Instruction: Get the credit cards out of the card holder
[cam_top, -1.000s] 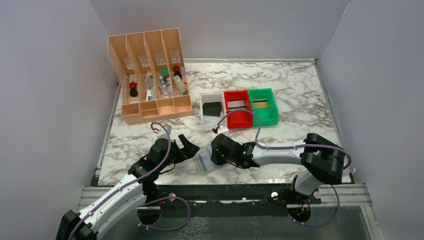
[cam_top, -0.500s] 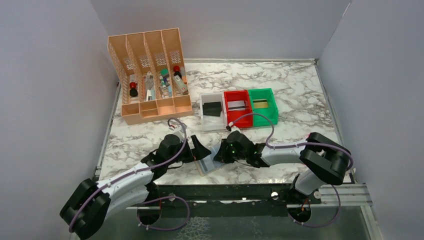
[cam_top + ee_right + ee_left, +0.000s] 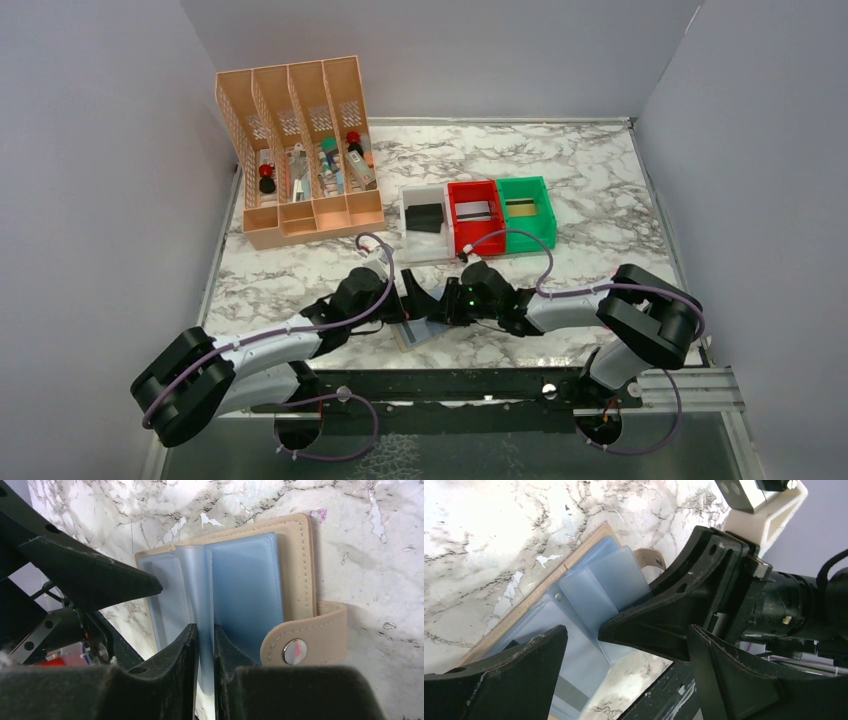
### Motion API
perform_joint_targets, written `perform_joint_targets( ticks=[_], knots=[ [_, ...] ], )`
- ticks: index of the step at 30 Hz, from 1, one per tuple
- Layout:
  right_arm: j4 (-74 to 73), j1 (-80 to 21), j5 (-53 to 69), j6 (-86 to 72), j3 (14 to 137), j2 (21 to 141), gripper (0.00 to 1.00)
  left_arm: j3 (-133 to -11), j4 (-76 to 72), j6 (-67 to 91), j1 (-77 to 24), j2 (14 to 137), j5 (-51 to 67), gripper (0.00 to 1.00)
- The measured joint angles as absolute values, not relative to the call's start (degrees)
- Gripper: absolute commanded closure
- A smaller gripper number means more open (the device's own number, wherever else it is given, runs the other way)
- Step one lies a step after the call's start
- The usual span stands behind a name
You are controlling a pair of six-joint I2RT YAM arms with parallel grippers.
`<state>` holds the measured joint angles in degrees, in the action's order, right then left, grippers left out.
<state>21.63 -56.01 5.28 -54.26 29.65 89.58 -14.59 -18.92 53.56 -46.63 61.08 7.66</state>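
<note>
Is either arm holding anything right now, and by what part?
The right end effector pinches one pale blue pocket leaf of the open card holder, by the leaf's near end. The left end effector is open, holding nothing.

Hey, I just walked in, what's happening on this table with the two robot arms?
Both arms are working on the tan card holder, which lies open on the marble table near its front edge. The right tool is shut on one pale blue plastic sleeve of the holder, holding it upright like a page. The left tool is open and hovers just above the holder's other pockets. No loose card shows in either tool.
</note>
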Motion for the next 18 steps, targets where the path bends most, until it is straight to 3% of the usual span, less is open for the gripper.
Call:
perform_joint_targets(
  ticks=[10, 18],
  knots=[
    [24.2, -55.6, 6.2, -54.0, 28.1, 89.1, 0.72, -18.0, -20.9, 55.4, -48.5, 69.9, 6.1, 0.09],
    [21.5, -54.1, 5.2, -53.3, 25.9, 84.6, 0.56, -20.5, -23.2, 55.5, -49.7, 73.2, 6.0, 0.09]
  ],
)
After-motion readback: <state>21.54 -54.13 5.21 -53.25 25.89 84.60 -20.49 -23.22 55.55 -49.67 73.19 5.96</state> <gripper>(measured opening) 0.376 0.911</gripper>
